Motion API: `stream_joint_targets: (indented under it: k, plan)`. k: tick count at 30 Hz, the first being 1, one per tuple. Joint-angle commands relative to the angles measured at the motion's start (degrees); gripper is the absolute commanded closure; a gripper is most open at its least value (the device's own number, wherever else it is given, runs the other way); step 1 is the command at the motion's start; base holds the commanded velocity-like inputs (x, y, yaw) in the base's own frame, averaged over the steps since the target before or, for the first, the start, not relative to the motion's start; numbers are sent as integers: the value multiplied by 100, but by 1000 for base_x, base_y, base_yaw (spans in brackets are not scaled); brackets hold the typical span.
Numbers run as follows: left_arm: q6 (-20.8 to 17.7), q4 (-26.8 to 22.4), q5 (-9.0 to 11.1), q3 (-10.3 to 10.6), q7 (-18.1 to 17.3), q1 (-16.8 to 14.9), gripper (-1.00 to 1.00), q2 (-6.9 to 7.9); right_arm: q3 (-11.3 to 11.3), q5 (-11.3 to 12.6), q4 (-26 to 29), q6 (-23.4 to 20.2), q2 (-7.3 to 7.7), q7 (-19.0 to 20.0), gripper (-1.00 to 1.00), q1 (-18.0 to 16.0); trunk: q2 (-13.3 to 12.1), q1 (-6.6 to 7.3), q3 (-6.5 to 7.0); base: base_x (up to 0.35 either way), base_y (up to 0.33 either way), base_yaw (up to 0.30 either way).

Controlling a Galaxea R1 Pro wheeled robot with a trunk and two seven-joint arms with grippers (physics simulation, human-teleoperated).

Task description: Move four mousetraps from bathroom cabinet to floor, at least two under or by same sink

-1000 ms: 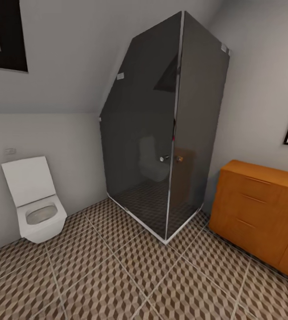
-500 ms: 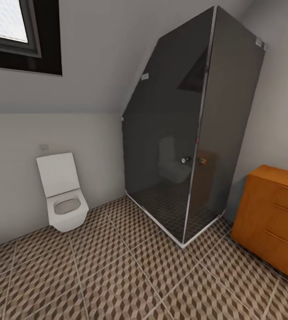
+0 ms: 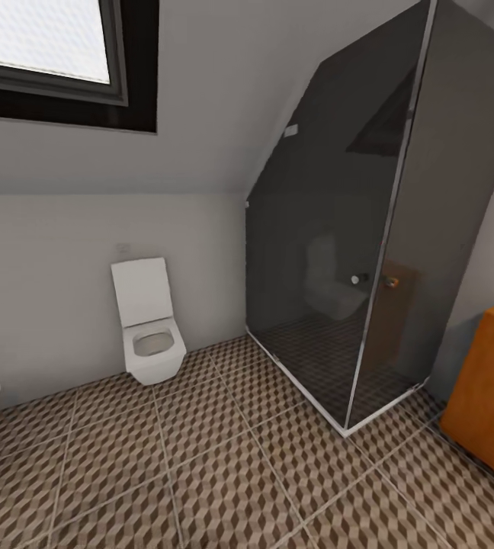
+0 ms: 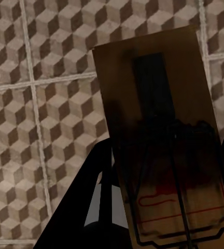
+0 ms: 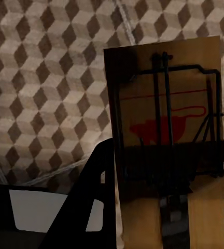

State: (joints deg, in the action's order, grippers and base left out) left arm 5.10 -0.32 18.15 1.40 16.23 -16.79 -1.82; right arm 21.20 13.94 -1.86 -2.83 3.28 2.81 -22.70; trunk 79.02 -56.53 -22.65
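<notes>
Each gripper is clamped on a mousetrap, left [image 4: 164, 150] and right [image 5: 166, 140], carried above the bathroom floor [image 3: 224, 473]. The cabinet [image 3: 491, 389] sits at 3 o'clock. Neither trap is placed yet.

home bathroom, white toilet [image 3: 149, 324] lower left, dark glass shower stall [image 3: 369, 229] on the right, cube-pattern tiled floor [image 3: 216, 465], window [image 3: 49, 46] upper left under a sloped ceiling

Mousetrap [image 5: 164, 145] clamped between dark right gripper [image 5: 166, 171] jaws, wire and red print facing camera; cube-pattern bathroom floor [image 5: 44, 78] behind.
</notes>
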Motion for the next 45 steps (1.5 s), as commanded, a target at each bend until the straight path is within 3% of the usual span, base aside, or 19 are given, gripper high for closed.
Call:
stream_joint_targets:
  k: [1,13,36,45]
  plan:
    - [17,5,22,17,30,-5,100,-3,50,74,-7,-7,0,44,100,-6,4,0,-6,0,0,300]
    - [7,6,27,11,30,-3,100,14,50,75,-7,-7,-1,46,100,-6,4,0,-6,59,0,300]
    - [-7,6,31,9,27,-4,100,32,50,74,-7,-8,-3,51,100,-6,4,0,-6,310,0,297]
    - [-9,6,31,9,21,-3,100,32,50,74,-7,-15,-3,52,100,-6,4,0,-6,322,0,73]
